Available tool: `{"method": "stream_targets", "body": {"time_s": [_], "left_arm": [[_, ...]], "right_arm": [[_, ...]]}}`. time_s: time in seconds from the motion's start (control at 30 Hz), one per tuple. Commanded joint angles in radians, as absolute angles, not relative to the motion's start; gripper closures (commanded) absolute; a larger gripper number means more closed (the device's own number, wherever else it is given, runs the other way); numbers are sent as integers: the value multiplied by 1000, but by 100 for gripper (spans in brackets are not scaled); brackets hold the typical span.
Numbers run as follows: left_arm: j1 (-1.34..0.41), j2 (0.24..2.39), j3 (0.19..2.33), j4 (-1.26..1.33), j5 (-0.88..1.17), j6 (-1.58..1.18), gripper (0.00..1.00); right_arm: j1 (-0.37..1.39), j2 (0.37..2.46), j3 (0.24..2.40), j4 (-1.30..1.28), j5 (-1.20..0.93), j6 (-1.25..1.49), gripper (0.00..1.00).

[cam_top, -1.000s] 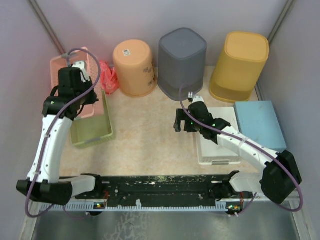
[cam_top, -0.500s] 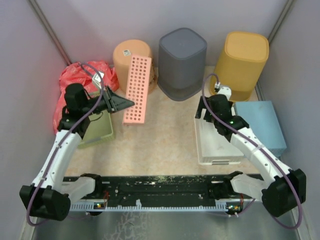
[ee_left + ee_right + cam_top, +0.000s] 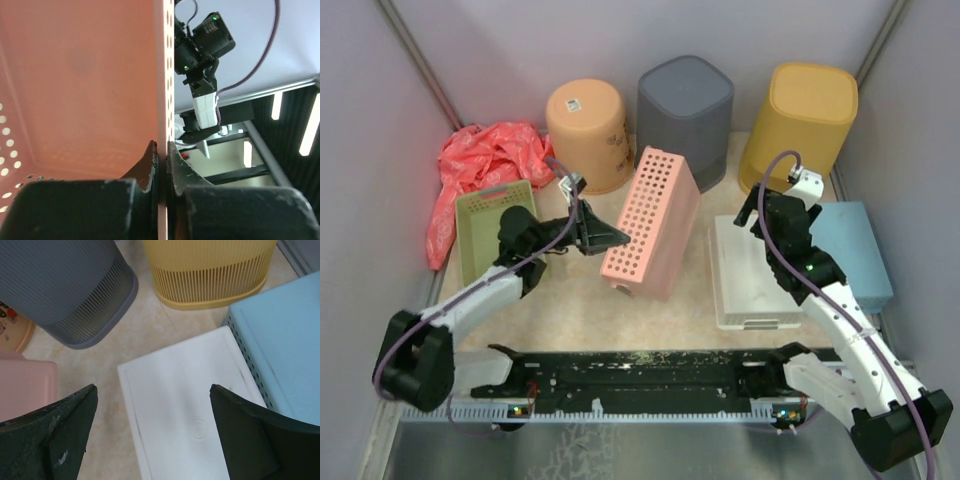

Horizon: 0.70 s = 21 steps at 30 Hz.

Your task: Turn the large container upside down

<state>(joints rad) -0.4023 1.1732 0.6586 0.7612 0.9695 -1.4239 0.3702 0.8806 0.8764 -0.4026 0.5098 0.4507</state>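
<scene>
Pink basket is leaning tilted at mid-table, its perforated face showing upward. I am clamping its thin wall in my left gripper, from the basket's nine o'clock side. My right gripper is hovering, jaws spread wide, above the white bin at three o'clock.

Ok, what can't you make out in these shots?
- Top view: whether the pink basket rests on the table; its own body hides its lower edge.
- Left wrist view: the basket's wall covers the left half, hiding what lies behind.
- Top view: the label on the orange bucket is too small to read.
- Right wrist view: the blue container is cut off by the right edge.
</scene>
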Motion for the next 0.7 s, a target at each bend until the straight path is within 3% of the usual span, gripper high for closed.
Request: {"method": "stream_targets", "body": {"time_s": [0.0,0.17,0.3,0.4,0.47,0.57,0.67], "left_arm": [[-451,1359,577,1319,902,-1696,100],[-463,1594,555,1787,874,-1939,100],[-463,1644,520,1789,873,-1905,100],[-458,1679,494,1759,890,-1853,87],[-452,1692,484,1681,920,-1769,71],[-435,1667,471,1320,950,-1511,55],[-414,1587,502,908,908,-1255,47]], "right_arm": [[367,866,872,-366,507,467,7],[367,847,878,-390,520,451,7],[366,830,869,-390,530,447,7],[366,828,862,-390,527,451,7],[365,830,860,-388,522,452,7],[365,833,859,-383,519,446,7],[365,837,868,-392,525,431,7]]}}
